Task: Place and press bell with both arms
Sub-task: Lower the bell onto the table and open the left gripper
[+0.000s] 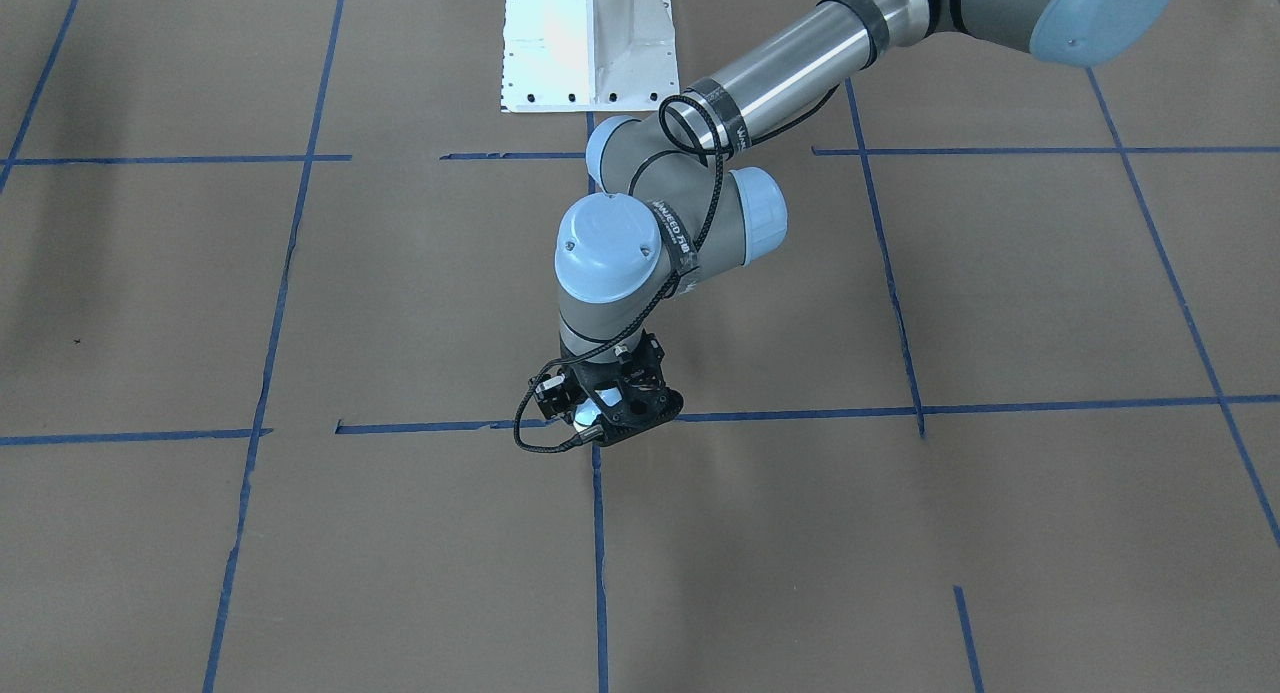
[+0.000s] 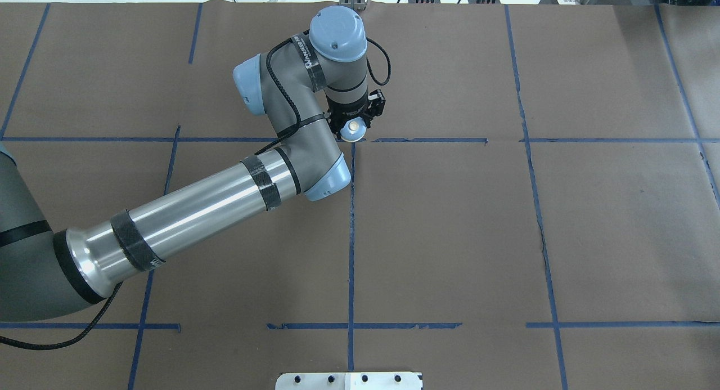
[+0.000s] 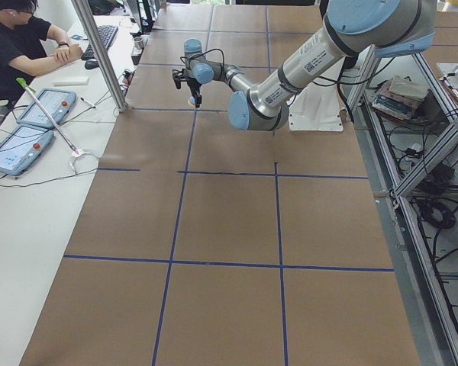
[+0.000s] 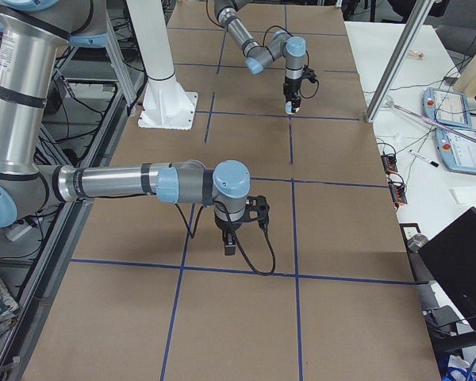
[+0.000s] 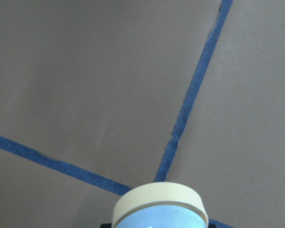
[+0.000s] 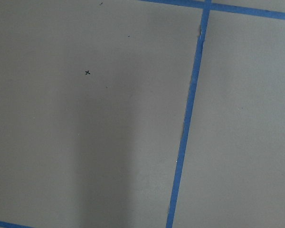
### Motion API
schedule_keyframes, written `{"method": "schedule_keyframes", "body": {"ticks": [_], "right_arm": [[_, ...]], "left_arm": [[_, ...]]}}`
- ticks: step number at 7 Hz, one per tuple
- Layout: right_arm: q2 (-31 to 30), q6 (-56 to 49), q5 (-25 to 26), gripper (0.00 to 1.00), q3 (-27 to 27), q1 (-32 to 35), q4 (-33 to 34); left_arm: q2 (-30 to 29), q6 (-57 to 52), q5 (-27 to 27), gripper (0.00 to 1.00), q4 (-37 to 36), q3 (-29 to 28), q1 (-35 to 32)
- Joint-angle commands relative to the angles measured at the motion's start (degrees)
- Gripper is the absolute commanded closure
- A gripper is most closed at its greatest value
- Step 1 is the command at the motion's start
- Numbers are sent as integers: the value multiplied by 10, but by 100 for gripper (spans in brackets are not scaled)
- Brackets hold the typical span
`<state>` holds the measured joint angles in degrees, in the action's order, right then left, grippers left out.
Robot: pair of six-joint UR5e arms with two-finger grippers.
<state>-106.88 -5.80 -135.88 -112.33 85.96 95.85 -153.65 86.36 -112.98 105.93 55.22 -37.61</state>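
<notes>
One bell [image 2: 353,129], clamped in the left gripper [image 1: 606,407], is at a blue tape crossing [image 5: 170,153]. Whether the right gripper [image 4: 231,243] is apart or together cannot be told. The band lettering on the left arm [image 2: 214,201] is unreadable.

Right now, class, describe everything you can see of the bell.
The bell is a small round call bell: light-blue dome, cream button on top, cream base ring. It sits upright in the left gripper, which appears closed on it, above a crossing of blue tape lines on the brown table cover. Whether its base touches the cover cannot be told.
</notes>
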Motion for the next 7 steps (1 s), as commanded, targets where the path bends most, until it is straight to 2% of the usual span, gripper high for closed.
{"method": "schedule_keyframes", "body": {"ticks": [1,2,7], "right_arm": [[0,0,0,0,1,0,0],[0,0,1,0,1,0,0],[8,-3,3,0,0,0,-1]], "left_arm": [[2,-1,1,3,2,-4,8],[2,-2,9,0,1,-4,13],[1,-33,-4,0,-10,16,-8]]}}
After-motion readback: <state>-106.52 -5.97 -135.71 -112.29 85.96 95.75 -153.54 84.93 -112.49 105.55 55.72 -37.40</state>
